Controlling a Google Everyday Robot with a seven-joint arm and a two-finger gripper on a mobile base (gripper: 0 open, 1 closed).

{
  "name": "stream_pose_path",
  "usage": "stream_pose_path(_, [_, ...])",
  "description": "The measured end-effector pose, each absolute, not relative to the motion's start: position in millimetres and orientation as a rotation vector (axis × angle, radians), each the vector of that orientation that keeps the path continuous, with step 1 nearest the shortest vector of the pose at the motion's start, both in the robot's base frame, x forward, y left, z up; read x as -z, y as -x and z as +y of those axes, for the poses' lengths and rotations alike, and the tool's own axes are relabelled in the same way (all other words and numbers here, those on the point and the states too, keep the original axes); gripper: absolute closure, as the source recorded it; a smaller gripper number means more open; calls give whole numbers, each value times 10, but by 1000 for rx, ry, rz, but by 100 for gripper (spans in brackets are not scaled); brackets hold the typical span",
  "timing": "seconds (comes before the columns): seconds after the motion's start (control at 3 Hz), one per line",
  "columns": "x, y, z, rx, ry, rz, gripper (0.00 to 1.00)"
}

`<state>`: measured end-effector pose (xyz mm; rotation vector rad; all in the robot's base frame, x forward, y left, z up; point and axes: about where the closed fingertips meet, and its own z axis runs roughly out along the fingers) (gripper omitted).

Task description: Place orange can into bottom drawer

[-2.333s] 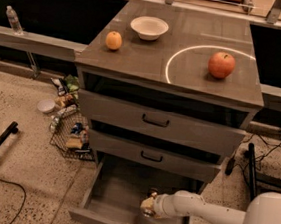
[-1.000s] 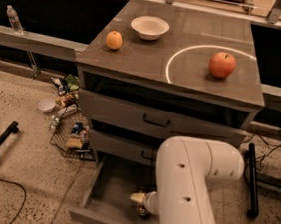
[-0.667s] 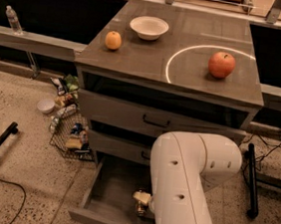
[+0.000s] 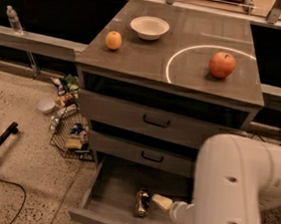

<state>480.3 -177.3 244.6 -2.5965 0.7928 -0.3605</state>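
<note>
My arm has swung across the front of the view in the last two seconds, and the orange can point(image 4: 142, 203) now stands upright on the floor of the open bottom drawer point(image 4: 114, 194), near its middle. The tool point(image 4: 161, 202) is inside the drawer, just right of the can; it is open and not gripping the can. Placement looks nearly done. The drawer's left half is free, and the middle drawer point(image 4: 141, 154) overhangs its back.
</note>
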Motion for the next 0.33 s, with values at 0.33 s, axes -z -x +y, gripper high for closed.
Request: stream_pose_path(0.33, [-2532,-4670,-2143,402,2576,826,0])
